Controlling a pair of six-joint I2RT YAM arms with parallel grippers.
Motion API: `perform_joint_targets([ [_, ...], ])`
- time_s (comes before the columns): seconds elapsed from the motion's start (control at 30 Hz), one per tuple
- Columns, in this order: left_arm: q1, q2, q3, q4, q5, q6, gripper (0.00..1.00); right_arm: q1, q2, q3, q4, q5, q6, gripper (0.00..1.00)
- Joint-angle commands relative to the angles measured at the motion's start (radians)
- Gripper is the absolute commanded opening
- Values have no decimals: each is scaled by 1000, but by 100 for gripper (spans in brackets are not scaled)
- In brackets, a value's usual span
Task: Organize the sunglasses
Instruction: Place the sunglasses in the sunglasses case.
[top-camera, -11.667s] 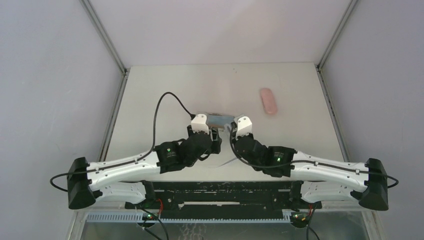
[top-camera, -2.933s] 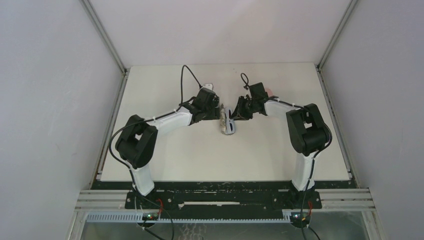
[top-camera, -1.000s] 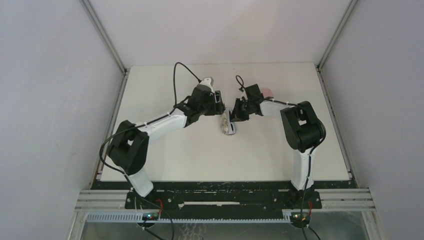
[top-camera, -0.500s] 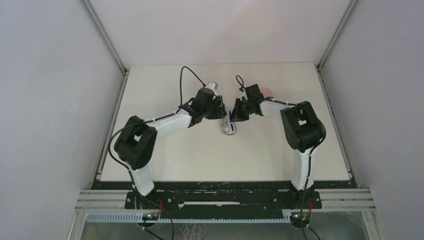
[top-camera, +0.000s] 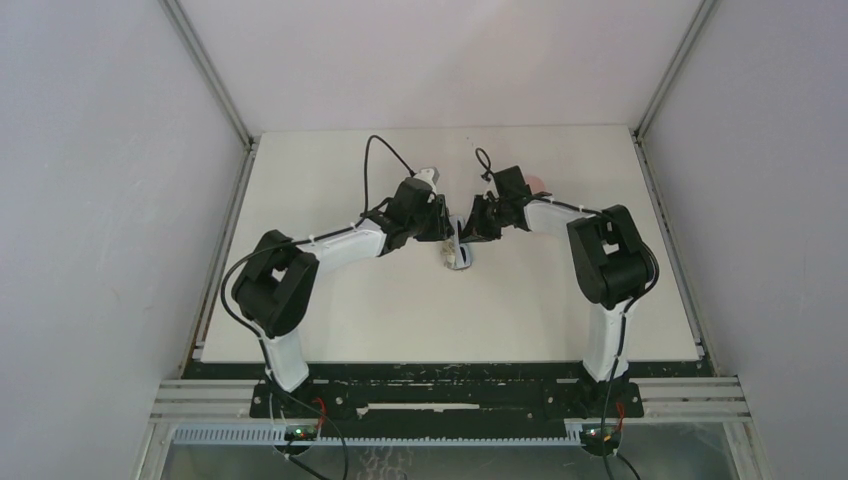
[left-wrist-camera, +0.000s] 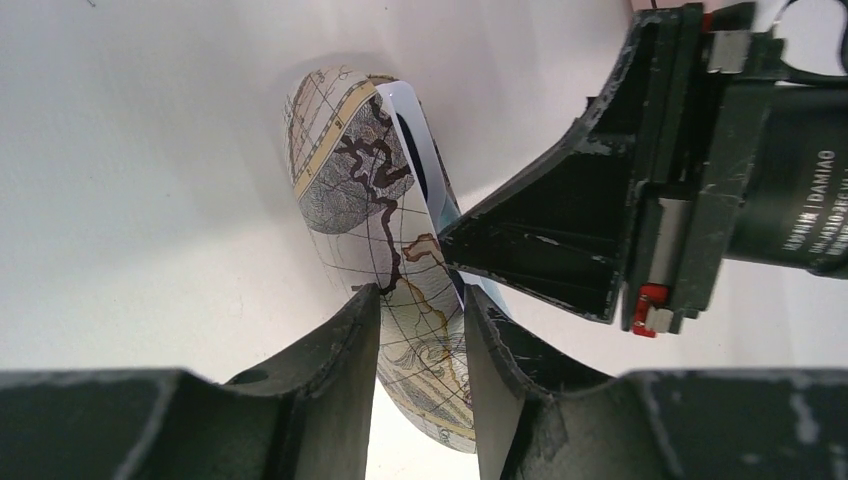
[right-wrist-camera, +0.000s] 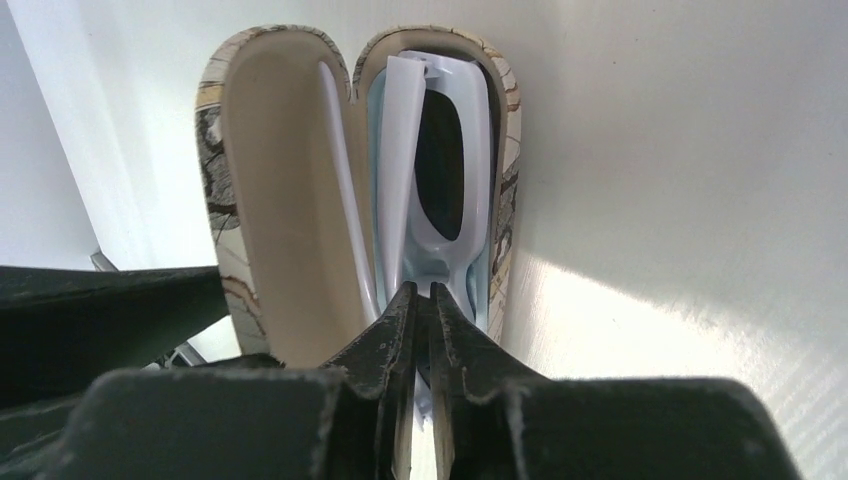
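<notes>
The white-framed sunglasses (right-wrist-camera: 405, 150), one dark oval lens showing, lie in the pale-blue-lined half of an open, map-printed clamshell case (left-wrist-camera: 345, 170). In the right wrist view its beige-lined lid stands at 9 o'clock of them, with a thin white temple leaning against it. Seen from above, the right gripper (right-wrist-camera: 420, 300), jaws closed to a slit, meets the frame's middle from 3 o'clock. The left gripper (left-wrist-camera: 418, 300), jaws partly apart, straddles the printed shell from 9 o'clock; whether it grips cannot be told. The case rests on the white tabletop (top-camera: 400, 300), near the centre.
</notes>
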Motion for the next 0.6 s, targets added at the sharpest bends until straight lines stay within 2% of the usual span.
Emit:
perform_joint_targets([
  [0.0,-6,1,28,26,17,-9,40,-11,-88,-3,-13,2,-31,8],
  [0.27,-6,6,40,16,18,-6,39,-28,-114,-32,-33,49,-55,9],
  [0.57,-6,10,47,11,19,-6,38,-28,-79,-33,-20,19,-55,9],
])
